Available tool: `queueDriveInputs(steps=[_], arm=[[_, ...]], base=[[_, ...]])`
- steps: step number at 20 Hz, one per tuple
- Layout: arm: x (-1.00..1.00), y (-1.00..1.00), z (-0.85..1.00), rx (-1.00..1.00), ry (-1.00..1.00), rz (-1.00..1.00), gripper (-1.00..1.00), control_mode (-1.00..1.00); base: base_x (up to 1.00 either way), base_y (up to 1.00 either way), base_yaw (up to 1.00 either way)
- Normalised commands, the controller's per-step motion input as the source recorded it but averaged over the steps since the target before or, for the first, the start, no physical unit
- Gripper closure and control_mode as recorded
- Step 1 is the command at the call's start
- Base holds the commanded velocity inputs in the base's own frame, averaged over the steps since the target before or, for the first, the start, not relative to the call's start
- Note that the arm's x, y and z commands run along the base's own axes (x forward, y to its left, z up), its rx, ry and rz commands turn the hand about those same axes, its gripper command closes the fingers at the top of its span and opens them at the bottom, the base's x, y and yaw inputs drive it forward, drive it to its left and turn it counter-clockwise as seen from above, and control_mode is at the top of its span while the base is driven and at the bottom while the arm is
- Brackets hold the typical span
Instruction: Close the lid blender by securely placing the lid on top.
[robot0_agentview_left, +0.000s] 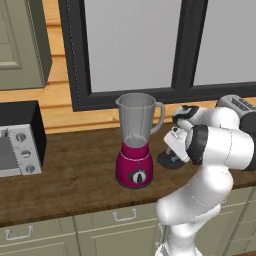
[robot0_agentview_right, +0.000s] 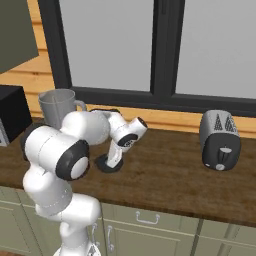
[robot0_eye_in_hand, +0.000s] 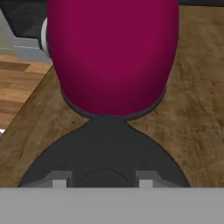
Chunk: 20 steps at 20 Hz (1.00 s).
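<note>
Lid (robot0_agentview_left: 169, 160), a flat black disc with a raised knob, lies on the dark wooden tabletop (robot0_agentview_left: 75, 170) just beside the blender (robot0_agentview_left: 135, 142), toward the toaster (robot0_agentview_right: 220, 137). The pincer (robot0_eye_in_hand: 105, 181) is open around its knob, so close on it, then lift straight up, keeping it level. Carry it over the clear grey jar's open rim above the glossy magenta base.

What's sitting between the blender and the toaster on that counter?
The black lid with the gripper open around its knob, between blender and toaster; clearest in the right base view.
</note>
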Motion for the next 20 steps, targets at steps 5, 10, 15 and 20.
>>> queueDriveInputs(steps=[5,10,15,20], arm=[[-0.61,-0.02,0.93,0.00,-0.20,0.00,1.00,-1.00],[-0.56,0.00,0.91,0.00,-0.16,-0.03,1.00,-1.00],[-0.50,0.00,0.96,0.00,-0.12,-0.07,1.00,-1.00],[-0.36,0.00,1.00,0.00,-0.09,-0.09,1.00,-1.00]], base=[[0.00,0.00,0.00],[0.00,0.00,0.00],[0.00,0.00,0.00],[0.00,0.00,0.00]])
